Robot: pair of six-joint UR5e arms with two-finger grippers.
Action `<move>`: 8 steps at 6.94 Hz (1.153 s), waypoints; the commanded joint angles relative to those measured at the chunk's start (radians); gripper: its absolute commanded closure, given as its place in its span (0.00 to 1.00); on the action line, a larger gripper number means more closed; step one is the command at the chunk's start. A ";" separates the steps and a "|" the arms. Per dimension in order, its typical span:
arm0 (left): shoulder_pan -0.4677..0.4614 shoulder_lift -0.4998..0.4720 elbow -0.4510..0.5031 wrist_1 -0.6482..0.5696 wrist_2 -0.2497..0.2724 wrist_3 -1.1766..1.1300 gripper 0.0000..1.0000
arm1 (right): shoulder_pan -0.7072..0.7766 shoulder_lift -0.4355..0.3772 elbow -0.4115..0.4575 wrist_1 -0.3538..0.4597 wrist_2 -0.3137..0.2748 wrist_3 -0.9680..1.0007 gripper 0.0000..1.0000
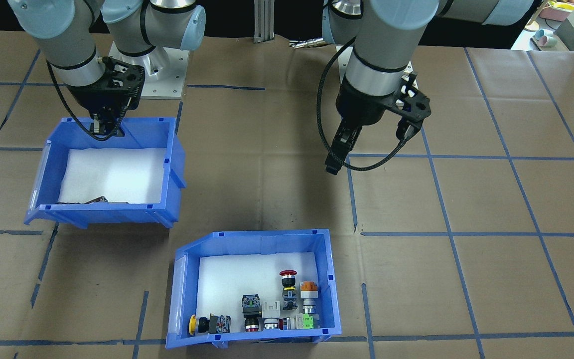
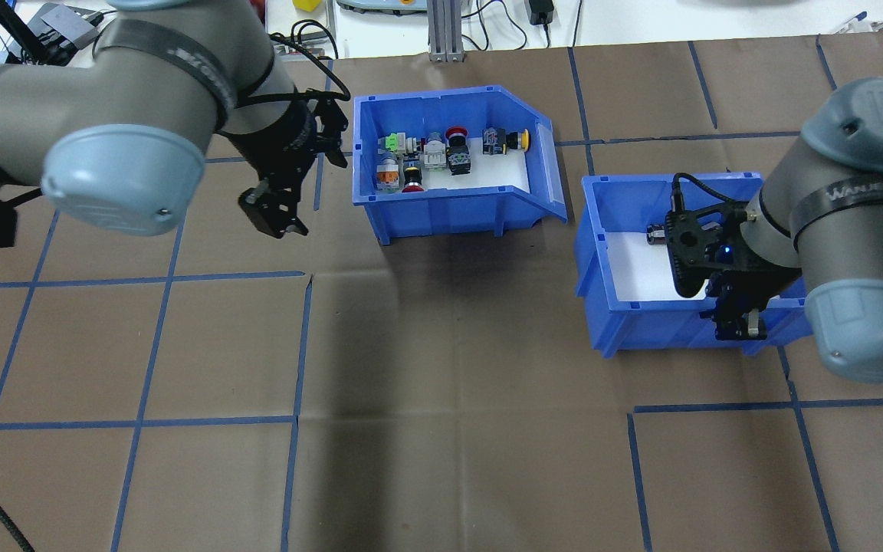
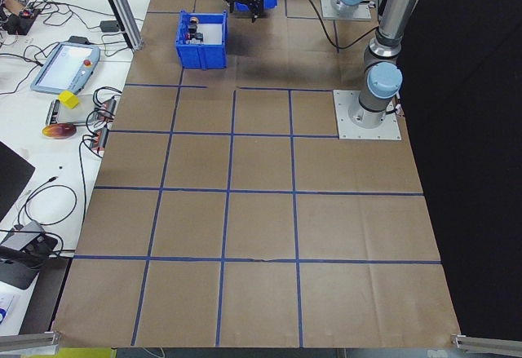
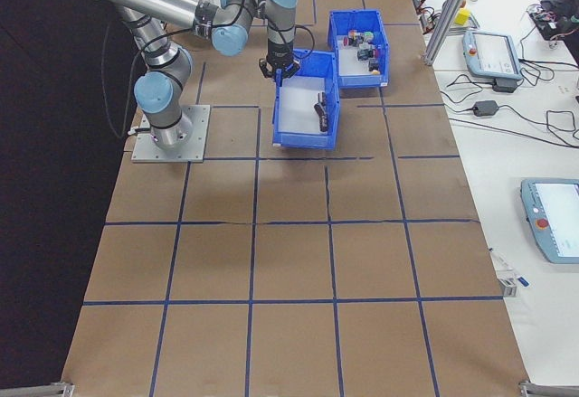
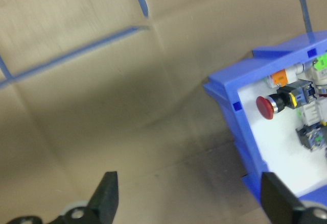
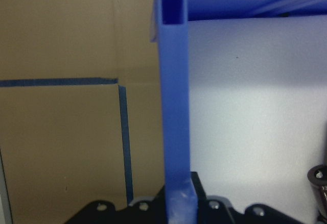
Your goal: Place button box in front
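The button box is a blue bin with white foam; red, orange, yellow and green push buttons lie in it. It stands at the table's far side from the robot. My left gripper hangs open above the paper, apart from the box's wall; its fingers are spread wide with nothing between them. A second blue bin holds only a dark cylinder. My right gripper is shut on that bin's robot-side wall.
Brown paper with a blue tape grid covers the table. The arms' mounting plates and an aluminium post stand at the table's edges. Desks with cables and pendant tablets line the operators' side.
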 commanded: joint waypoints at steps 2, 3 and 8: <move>0.063 0.160 -0.006 -0.185 0.090 0.661 0.01 | 0.220 -0.009 0.086 -0.131 -0.012 0.254 0.90; 0.068 0.180 -0.006 -0.185 0.089 0.850 0.01 | 0.288 -0.006 0.107 -0.166 -0.012 0.333 0.90; 0.100 0.211 -0.094 -0.168 0.080 1.306 0.01 | 0.575 -0.004 0.127 -0.211 -0.016 0.546 0.89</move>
